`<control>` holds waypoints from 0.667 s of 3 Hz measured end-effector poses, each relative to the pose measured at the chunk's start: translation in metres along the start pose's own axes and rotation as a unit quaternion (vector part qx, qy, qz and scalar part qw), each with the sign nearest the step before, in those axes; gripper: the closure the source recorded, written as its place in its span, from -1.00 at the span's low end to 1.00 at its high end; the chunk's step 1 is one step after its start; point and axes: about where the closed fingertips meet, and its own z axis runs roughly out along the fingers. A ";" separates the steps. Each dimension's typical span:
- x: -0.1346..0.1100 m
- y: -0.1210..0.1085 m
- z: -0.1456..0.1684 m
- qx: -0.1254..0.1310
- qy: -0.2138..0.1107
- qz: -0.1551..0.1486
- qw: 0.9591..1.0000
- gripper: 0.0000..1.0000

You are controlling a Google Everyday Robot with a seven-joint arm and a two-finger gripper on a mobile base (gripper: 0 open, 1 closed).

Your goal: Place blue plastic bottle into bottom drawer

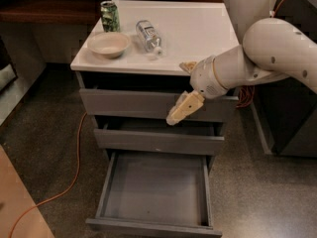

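Note:
The blue plastic bottle (149, 35) lies on its side on the white cabinet top (198, 29), right of the bowl, cap toward the front. The bottom drawer (156, 187) is pulled out, its grey inside bare. My gripper (177, 92) hangs in front of the top drawer, right of the bottle and slightly above the level of the cabinet top. It is open and holds nothing: one finger (182, 109) points down-left, the other (187, 66) shows at the counter's front edge.
A white bowl (109, 44) and a green patterned can (110, 15) stand on the top's left side. An orange cable (75, 170) runs over the floor at left. A dark cabinet (292, 113) stands at right. The middle drawer (158, 140) is slightly out.

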 end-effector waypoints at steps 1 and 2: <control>-0.011 -0.020 0.002 -0.011 -0.013 0.036 0.999 -1.00; -0.023 -0.047 0.004 -0.021 -0.026 0.078 0.996 -1.00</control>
